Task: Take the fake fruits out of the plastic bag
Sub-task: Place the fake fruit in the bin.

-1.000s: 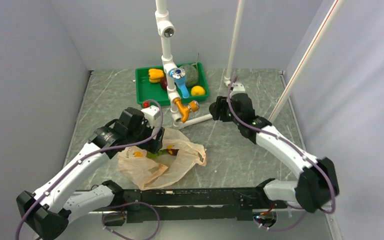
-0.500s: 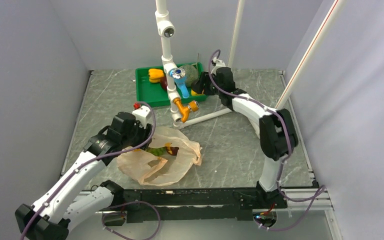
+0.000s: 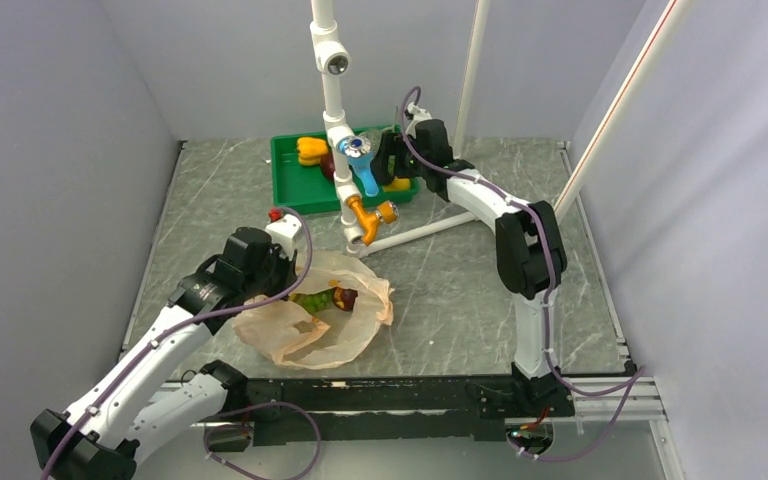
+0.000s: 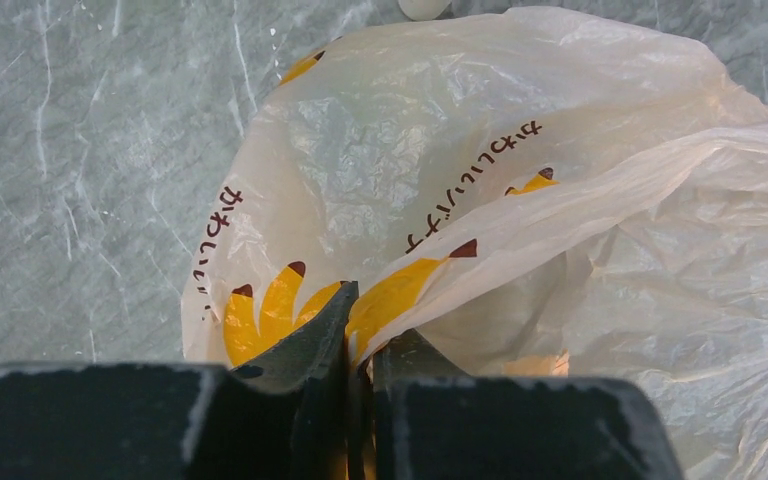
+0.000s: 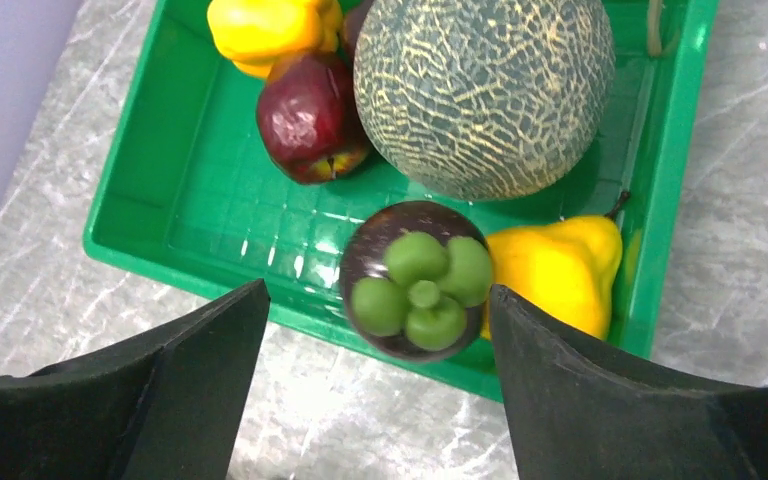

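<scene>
**Now: left pinches the bag, right hangs wide over the tray**

So the green tray (image 3: 290, 185) sits at the far side of the table (image 3: 460, 290), and the rest is placed from it.

The right gripper (image 5: 378, 292) hangs over the tray's right end. Its fingers are spread wide and touch nothing. Below the gap between them, in the tray by its near wall, lies a dark round fruit (image 5: 417, 280) with a green lobed cap. A yellow pear-shaped fruit (image 5: 555, 270) touches it on the right, in the tray's near right corner. Behind those two sits the netted melon (image 5: 485, 90). A maroon apple (image 5: 305, 120) lies left of the melon, and a yellow pepper (image 5: 270, 30) is beyond the apple, toward the tray's far left.

The plastic bag (image 3: 320, 320) lies crumpled on the table, well apart from the tray on its near side, toward the arm bases. The left gripper (image 4: 358, 350) is at the bag's left edge, closed down on a fold of the banana-printed film.

In the part of the bag nearest the tray, a green piece (image 3: 312, 298) and a dark maroon piece (image 3: 344, 296) lie touching. Whether they show through the film or in the bag's open mouth, I cannot tell.
</scene>
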